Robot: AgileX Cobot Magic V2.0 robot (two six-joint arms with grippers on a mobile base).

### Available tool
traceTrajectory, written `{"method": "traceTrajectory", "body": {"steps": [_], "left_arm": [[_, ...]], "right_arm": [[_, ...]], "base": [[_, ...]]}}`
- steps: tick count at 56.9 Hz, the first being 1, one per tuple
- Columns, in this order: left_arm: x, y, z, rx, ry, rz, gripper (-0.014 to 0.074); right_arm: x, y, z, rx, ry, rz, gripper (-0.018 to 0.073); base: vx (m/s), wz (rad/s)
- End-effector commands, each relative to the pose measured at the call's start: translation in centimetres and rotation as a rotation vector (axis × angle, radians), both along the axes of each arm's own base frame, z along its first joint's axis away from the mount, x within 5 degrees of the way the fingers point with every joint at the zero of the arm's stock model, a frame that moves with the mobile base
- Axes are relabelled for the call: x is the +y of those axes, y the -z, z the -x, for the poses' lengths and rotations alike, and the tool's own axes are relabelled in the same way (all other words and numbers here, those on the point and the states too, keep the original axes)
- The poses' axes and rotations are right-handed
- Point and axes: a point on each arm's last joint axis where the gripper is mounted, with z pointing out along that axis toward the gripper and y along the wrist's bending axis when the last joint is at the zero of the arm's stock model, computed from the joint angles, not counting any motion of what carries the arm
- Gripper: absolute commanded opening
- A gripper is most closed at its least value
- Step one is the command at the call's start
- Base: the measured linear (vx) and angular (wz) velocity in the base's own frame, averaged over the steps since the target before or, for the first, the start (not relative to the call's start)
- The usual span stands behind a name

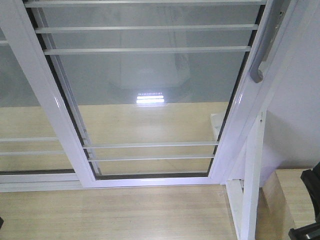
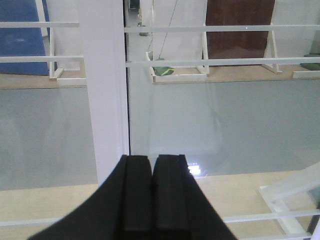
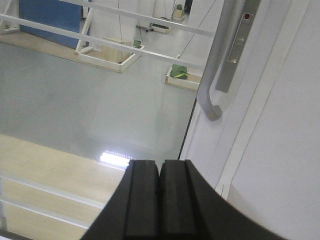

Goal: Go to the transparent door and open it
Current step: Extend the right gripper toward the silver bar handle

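Note:
The transparent door (image 1: 150, 95) fills the front view: a white-framed glass panel with thin horizontal white bars, standing closed against the frame at the right. Its curved grey handle (image 1: 262, 52) sits on the right stile and also shows in the right wrist view (image 3: 217, 65). My right gripper (image 3: 159, 167) is shut and empty, below and left of the handle, apart from it. My left gripper (image 2: 152, 162) is shut and empty, facing the door's white left stile (image 2: 105, 100) and the glass. A black part of an arm (image 1: 310, 205) shows at the front view's lower right.
A second barred glass panel (image 1: 20, 115) without a handle stands at the left. A white outer frame post (image 1: 252, 185) and a white wall (image 1: 300, 110) stand at the right. A wooden floor (image 1: 115, 215) lies in front of the door's bottom rail.

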Motion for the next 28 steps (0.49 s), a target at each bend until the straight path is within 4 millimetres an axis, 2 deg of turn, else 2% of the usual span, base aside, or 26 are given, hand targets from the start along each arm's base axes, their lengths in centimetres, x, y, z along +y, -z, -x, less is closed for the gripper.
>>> {"method": "traceTrajectory", "body": {"steps": [1, 20, 28], "left_arm": [[0.06, -1.55, 0.15, -0.114, -0.004, 0.012, -0.0006], [0.06, -1.55, 0.15, -0.114, -0.004, 0.012, -0.0006], [0.09, -1.79, 0.15, -0.14, -0.008, 0.011, -0.0006]], "right_arm": [[-0.06, -0.74, -0.03, -0.089, 0.007, -0.009, -0.0006], [-0.06, -0.74, -0.03, -0.088, 0.007, -0.009, -0.0006], [-0.08, -1.24, -0.04, -0.146, 0.009, -0.002, -0.0006]], "base": [[0.0, 0.0], [0.0, 0.0], [0.0, 0.0]]}}
